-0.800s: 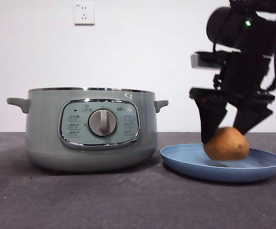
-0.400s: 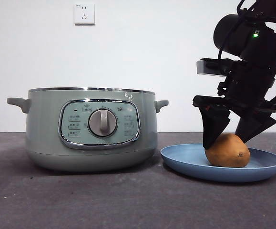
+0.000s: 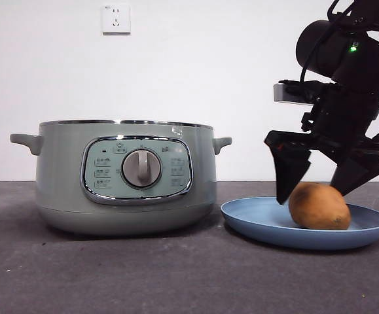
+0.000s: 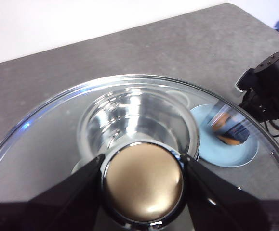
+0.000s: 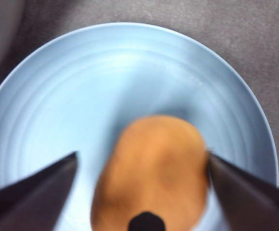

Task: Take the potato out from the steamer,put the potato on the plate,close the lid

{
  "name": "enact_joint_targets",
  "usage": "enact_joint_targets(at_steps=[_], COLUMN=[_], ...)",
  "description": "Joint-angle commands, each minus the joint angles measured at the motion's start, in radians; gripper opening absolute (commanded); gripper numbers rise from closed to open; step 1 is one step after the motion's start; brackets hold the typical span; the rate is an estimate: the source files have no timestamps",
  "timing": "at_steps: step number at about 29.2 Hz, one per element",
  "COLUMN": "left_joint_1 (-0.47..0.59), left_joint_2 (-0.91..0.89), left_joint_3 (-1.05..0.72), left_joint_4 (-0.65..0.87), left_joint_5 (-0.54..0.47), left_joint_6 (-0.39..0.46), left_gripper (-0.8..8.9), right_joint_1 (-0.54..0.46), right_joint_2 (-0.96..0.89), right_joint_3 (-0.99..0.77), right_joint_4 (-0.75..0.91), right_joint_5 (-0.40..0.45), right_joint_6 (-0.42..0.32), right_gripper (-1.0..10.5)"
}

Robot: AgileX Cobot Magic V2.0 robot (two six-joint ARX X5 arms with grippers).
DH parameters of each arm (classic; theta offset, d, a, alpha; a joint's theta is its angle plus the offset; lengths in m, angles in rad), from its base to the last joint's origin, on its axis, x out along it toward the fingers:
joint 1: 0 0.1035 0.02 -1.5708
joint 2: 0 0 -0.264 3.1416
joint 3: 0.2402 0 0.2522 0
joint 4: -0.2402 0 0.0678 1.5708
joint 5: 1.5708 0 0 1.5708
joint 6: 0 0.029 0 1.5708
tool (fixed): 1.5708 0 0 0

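The orange-brown potato (image 3: pixel 319 207) lies on the light-blue plate (image 3: pixel 254 219) at the right. My right gripper (image 3: pixel 313 194) hangs just above it, jaws open on either side and clear of it. In the right wrist view the potato (image 5: pixel 153 168) sits between the open jaws of the right gripper (image 5: pixel 141 155) on the plate (image 5: pixel 105 96). The sage-green steamer (image 3: pixel 124 176) stands at the left with no lid on. My left gripper (image 4: pixel 144 163) is shut on the knob of the glass lid (image 4: pixel 57 144) and holds it above the open steamer (image 4: pixel 139 120).
A wall socket (image 3: pixel 116 18) is on the white wall behind. The steamer's right handle (image 3: pixel 222 142) points toward the plate, with a small gap between them. In the left wrist view the right arm (image 4: pixel 269 91) shows over the plate (image 4: pixel 228 154).
The right gripper set the potato down on the plate and opened its jaws. The potato settled slightly to the right. The steamer has not moved.
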Motion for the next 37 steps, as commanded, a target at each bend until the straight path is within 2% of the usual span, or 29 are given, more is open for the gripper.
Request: enact_joint_targets(at_steps=[1,8,23,26,37], left_joint_1=[-0.01,-0.074,-0.188,-0.201,-0.207], left_joint_2=[0.047,0.192,0.499,0.565,0.674], left_joint_3=[0.014,0.014,0.014,0.014,0.014], left_joint_4=[0.082,0.196,0.357,0.377,0.442], left_joint_5=[0.018,0.019,0.006,-0.031,-0.064], left_joint_6=[0.013,0.022,0.069,0.078,0.095], left_gripper=[-0.12,-0.12,-0.12,-0.12,-0.12], right_joint_1=[0.001,0.0,0.001,0.001,0.001], right_joint_2=[-0.017,-0.172,-0.708,-0.807,-0.89], right_joint_3=[-0.012,-0.011,-0.011,-0.009,0.053], right_joint_4=[0.003,-0.007,-0.037,-0.051,-0.13], right_joint_5=[0.0,0.003,0.006,0.007,0.002], right_joint_6=[0.01,0.014,0.014,0.014,0.04], right_gripper=[6.3,6.3,6.3,6.3,6.3])
